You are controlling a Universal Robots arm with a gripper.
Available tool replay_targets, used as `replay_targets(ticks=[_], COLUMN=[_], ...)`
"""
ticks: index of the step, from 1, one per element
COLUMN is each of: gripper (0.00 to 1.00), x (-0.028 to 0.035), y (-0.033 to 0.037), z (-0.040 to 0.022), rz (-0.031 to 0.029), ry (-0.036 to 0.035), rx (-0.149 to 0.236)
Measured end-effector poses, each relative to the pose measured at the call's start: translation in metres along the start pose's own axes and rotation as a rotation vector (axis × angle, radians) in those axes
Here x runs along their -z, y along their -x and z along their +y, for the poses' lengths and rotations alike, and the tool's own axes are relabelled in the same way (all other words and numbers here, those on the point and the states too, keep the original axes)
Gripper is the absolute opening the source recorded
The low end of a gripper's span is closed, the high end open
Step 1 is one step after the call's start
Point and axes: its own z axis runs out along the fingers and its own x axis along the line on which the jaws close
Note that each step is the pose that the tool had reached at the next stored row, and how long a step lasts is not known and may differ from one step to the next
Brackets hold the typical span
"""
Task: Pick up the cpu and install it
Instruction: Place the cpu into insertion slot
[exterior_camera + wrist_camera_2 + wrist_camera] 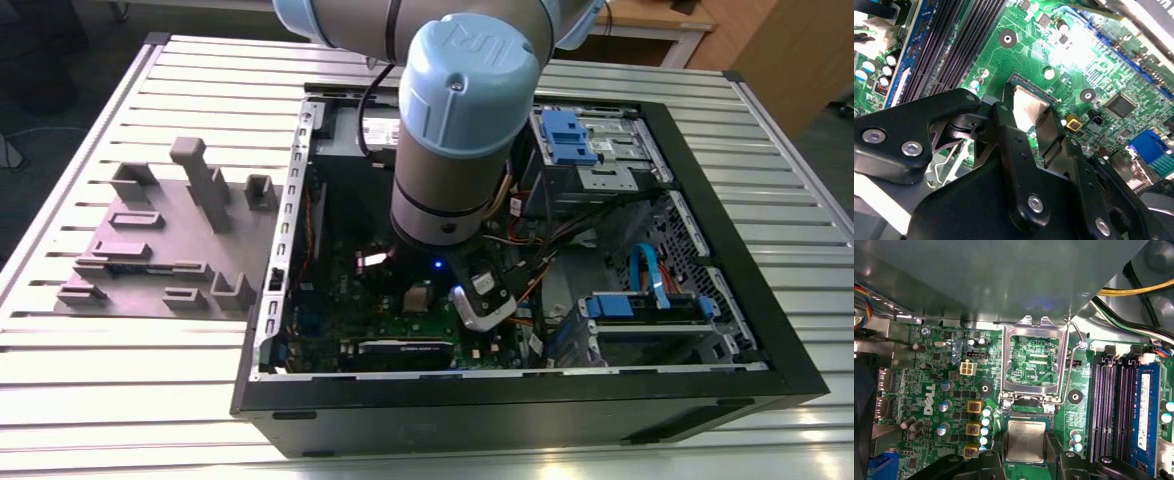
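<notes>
The cpu is a small silvery square with a pale edge, held flat between my gripper's black fingers. In the second wrist view the cpu sits between the two fingers, which press on its opposite edges; my gripper is shut on it. It hangs right at the dark socket opening of the green motherboard. Whether it touches the socket I cannot tell. The metal socket frame is flipped open beside it. In the exterior view the arm reaches down into the computer case.
Black memory slots and a blue memory module run beside the socket. The lever wire stands up along the frame. Cables and drive bays crowd the case. A grey fixture lies on the slatted table outside.
</notes>
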Motion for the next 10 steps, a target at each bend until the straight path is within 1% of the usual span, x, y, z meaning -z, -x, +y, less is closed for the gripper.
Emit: replay_targets(ticks=[7, 8, 9, 10], gripper=[0.44, 0.5, 0.5, 0.56], x=[-0.0002, -0.0006, -0.0006, -0.0006], y=[0.0, 0.0001, 0.0001, 0.0001], z=[0.0, 0.0001, 0.0, 0.0], rz=[0.0002, -0.0006, -0.0002, -0.0001], ry=[0.0003, 0.0008, 0.0004, 0.0003], rx=[0.001, 0.001, 0.001, 0.001])
